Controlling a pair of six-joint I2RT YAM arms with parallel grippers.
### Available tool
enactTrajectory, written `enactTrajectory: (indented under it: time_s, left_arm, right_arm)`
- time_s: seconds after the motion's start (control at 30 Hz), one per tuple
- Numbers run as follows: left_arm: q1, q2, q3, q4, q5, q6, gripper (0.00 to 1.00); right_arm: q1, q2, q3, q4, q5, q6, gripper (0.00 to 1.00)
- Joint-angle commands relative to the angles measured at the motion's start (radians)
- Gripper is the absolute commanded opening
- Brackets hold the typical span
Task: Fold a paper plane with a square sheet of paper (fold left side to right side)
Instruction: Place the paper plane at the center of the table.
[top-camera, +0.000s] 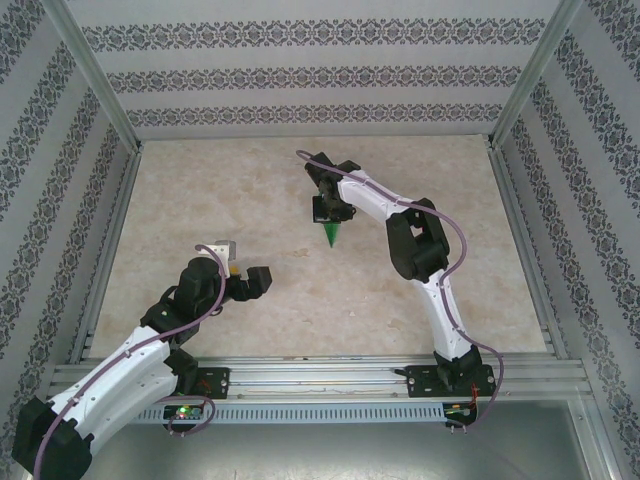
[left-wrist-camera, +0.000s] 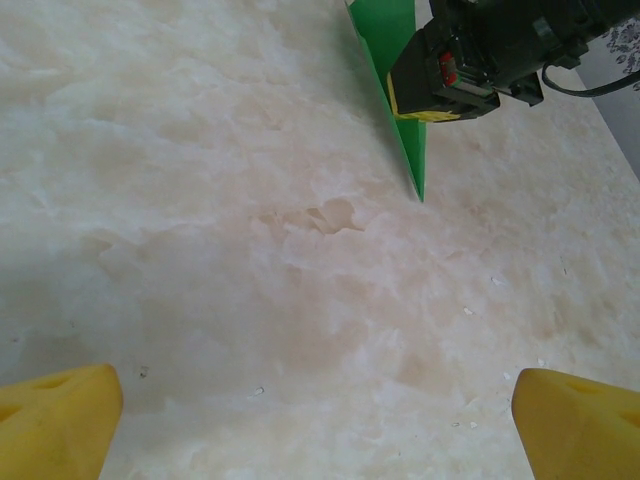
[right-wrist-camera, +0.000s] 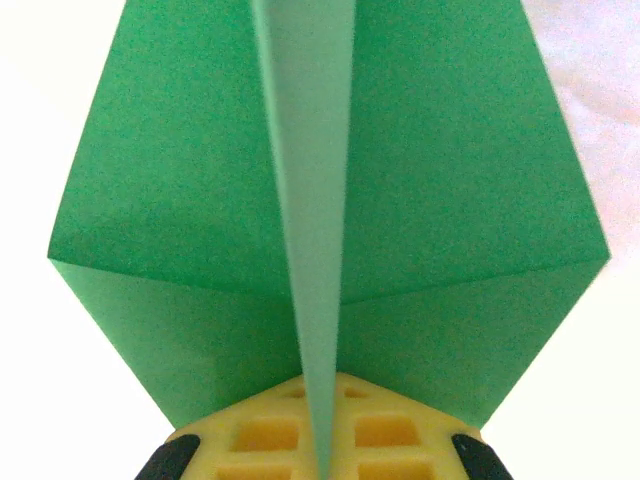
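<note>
The square sheet of paper is folded into a narrow green paper plane (top-camera: 332, 236) with a central crease. It rests on the middle of the table with its tip pointing toward the near edge. My right gripper (top-camera: 328, 210) is shut on it. In the right wrist view the yellow fingers (right-wrist-camera: 260, 438) of the right gripper (right-wrist-camera: 322, 455) pinch the central keel, and the paper plane (right-wrist-camera: 450, 200) spreads its wings to both sides. My left gripper (top-camera: 245, 268) stands open and empty at the front left. Its view looks past the left gripper (left-wrist-camera: 318, 425) to the paper plane (left-wrist-camera: 408, 150) held by the right gripper (left-wrist-camera: 450, 75).
The marble-patterned table top (top-camera: 250, 200) is fenced by metal rails (top-camera: 110, 250) and patterned walls. The left gripper's yellow fingertips (left-wrist-camera: 55, 420) hover over bare table.
</note>
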Motion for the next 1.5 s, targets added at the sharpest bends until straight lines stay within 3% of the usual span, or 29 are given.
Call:
enactTrajectory:
  time_s: [0.0,0.47,0.9,1.17,1.47]
  left_arm:
    - [0.021,-0.002,0.032,0.016,0.005,0.011,1.0]
    - [0.02,-0.002,0.036,0.0,0.005,0.003,1.0]
    - [0.021,-0.002,0.055,-0.03,-0.016,0.022,1.0]
    - [0.021,0.0,0.069,-0.045,-0.024,0.026,1.0]
    - [0.022,0.008,0.07,-0.046,-0.021,0.014,1.0]
  right_arm:
    - [-0.011,0.03,0.035,-0.032,-0.014,-0.006,0.06]
    - [-0.011,0.047,0.007,-0.016,-0.039,-0.004,0.11]
    - [-0.016,0.007,-0.071,0.024,-0.058,-0.008,0.33]
    - [-0.014,-0.036,-0.092,0.025,-0.038,-0.018,0.41]
    - [-0.012,-0.08,-0.108,0.025,-0.021,-0.011,0.41]
